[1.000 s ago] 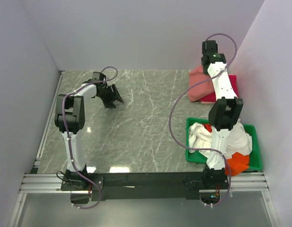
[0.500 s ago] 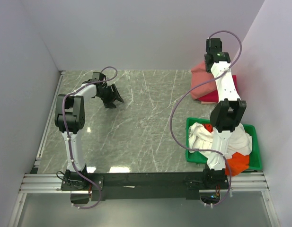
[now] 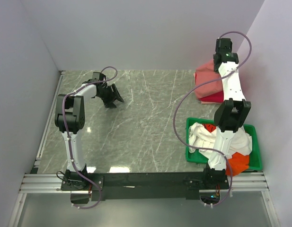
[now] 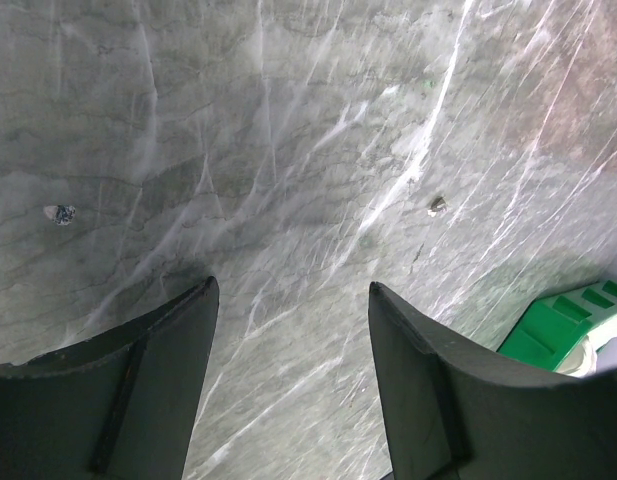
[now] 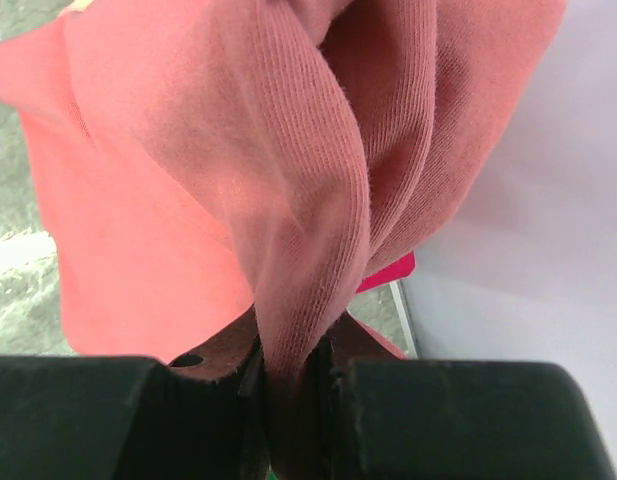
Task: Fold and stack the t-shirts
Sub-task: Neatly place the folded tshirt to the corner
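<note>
**Salmon shirt pinched over the stack beyond the tray**

We take the green tray (image 3: 189, 142) as our mark. Just beyond its far edge, against the right-hand wall, the salmon-red shirt (image 3: 207, 80) lies bunched on the crimson-pink shirt (image 3: 213, 98), whose edge peeps out on the tray side. The right gripper (image 5: 293, 390) has its fingers pressed together on a gathered ridge of the salmon cloth, which rises from the jaws in two or three thick pleats.

We judge this to be the folding or squaring of the salmon shirt on the stack. The next move likely calls for carrying the pinched ridge across, laying it flat, and letting go only once the cloth rests without dragging the crimson one askew.

From above, the salmon bundle is lumpy. Its long axis seems to run from the tray toward the back wall, though only loosely. We cannot tell where collar or hem points.

White shirts (image 3: 200, 135) and an orange one (image 3: 238, 163) wait in the tray. Well to the tray's left, the left gripper (image 4: 288, 290) hovers over bare table (image 3: 146, 118), fingers spread and holding nothing.
</note>
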`<state>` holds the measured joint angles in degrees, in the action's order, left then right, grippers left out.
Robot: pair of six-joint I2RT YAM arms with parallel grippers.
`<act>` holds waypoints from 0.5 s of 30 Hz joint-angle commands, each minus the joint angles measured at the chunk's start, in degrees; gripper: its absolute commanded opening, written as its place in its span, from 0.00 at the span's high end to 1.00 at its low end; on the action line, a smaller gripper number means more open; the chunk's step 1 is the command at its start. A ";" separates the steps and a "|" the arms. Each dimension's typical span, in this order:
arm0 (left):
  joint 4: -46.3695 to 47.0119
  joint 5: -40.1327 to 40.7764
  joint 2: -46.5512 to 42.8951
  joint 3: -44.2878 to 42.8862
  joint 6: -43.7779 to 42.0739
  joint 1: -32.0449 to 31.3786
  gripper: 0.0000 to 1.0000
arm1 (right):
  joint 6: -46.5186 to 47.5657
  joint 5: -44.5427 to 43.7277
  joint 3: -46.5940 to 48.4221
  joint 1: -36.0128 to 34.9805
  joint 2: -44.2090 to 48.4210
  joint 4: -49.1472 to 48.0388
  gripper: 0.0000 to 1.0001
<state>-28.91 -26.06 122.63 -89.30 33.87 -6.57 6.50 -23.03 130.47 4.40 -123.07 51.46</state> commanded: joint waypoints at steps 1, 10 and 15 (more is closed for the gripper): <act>-0.18 0.58 0.51 0.70 -1.08 -0.02 0.32 | 0.79 -1.49 0.48 0.87 -0.59 -5.23 1.00; -1.59 1.10 0.16 -0.18 -2.66 -0.02 0.32 | 0.70 -3.95 0.22 2.01 -6.48 -7.60 1.00; -1.50 2.07 -2.21 0.26 -3.28 -0.02 0.32 | 0.70 -9.57 1.01 2.45 -8.94 -9.53 1.00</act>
<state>-28.99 -26.02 122.52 -89.32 32.97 -6.57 6.92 -27.00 130.17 6.04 -132.55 46.72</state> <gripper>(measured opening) 0.679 0.190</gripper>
